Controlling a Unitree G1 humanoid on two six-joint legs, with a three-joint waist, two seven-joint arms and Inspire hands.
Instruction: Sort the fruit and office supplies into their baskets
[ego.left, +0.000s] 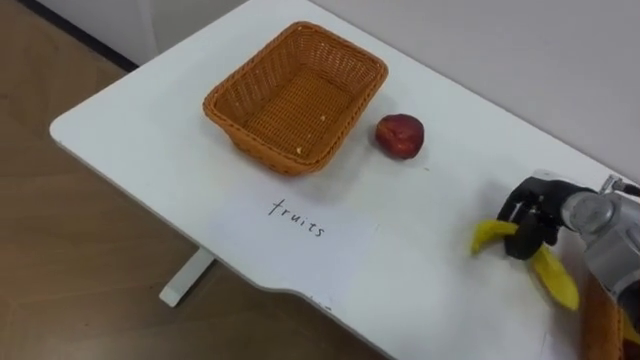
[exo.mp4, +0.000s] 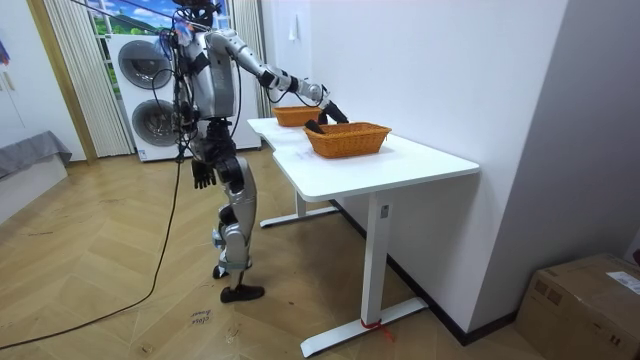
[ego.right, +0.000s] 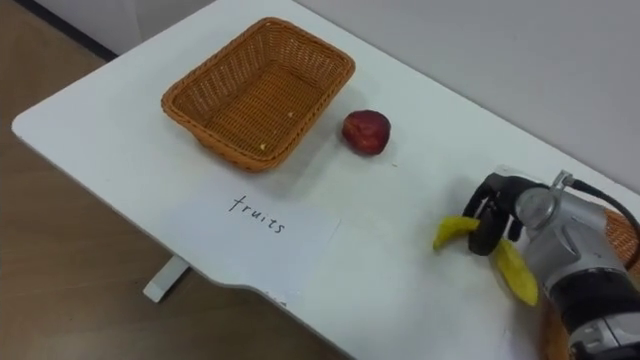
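Observation:
A yellow banana (ego.left: 489, 236) lies at the table's right, and my right hand (ego.left: 531, 216) is shut on its middle, just above the tabletop. A red round fruit (ego.left: 400, 135) sits on the white table (ego.left: 130, 130) beside the right end of the wicker fruit basket (ego.left: 262, 148), which is empty. In front of that basket lies a paper sheet (ego.left: 300, 220) with handwriting. The edge of a second wicker basket (ego.left: 600, 322) shows at the lower right, behind my wrist. In the room view my left hand (exo.mp4: 203, 176) hangs relaxed by my thigh.
I stand at the long side of the table, with both baskets (exo.mp4: 348, 139) on it. The table's front edge (ego.left: 230, 265) drops to a wooden floor. Stacked washing machines (exo.mp4: 150, 90) stand behind me and a cardboard box (exo.mp4: 585, 290) sits by the wall.

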